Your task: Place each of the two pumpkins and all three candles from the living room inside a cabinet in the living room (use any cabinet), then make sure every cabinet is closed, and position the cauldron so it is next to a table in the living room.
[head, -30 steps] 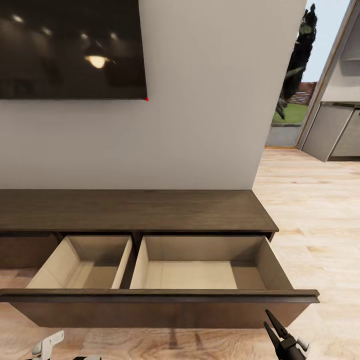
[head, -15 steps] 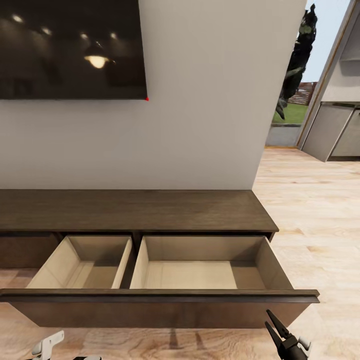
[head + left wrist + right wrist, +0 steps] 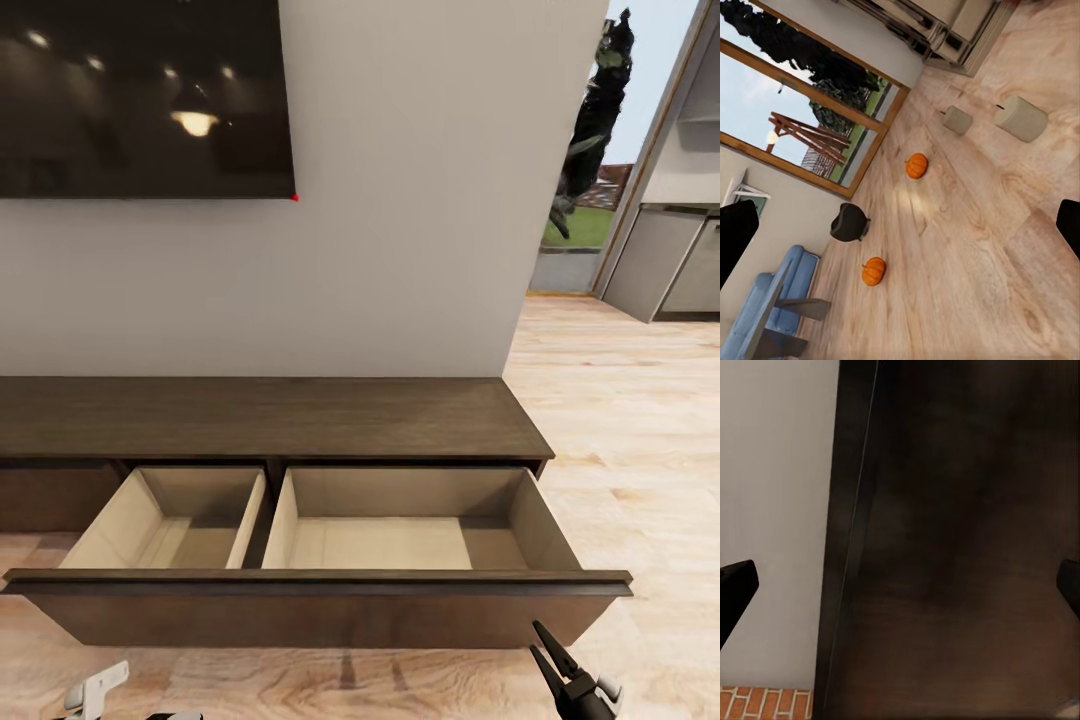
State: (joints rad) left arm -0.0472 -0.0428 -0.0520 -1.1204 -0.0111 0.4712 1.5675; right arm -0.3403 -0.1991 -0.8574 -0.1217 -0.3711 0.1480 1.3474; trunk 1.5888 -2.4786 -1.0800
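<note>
Dark wood-grain cabinet, pale smooth drawer boxes pulled out; ribbed orange pumpkins on plank floor; right tool spread, left tool spread

Right gripper — slim black pointed fingers, white-grey wrist.

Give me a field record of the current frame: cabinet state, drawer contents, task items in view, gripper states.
cabinet: dark brown, under the wall TV
drawer: pulled open, two pale compartments, both empty
pumpkins: two on the wood floor
candles: two standing on the floor
cauldron: on the floor between the pumpkins
sofa: blue, beside a table
left gripper: open, empty
right gripper: open, empty, at the drawer front
</note>
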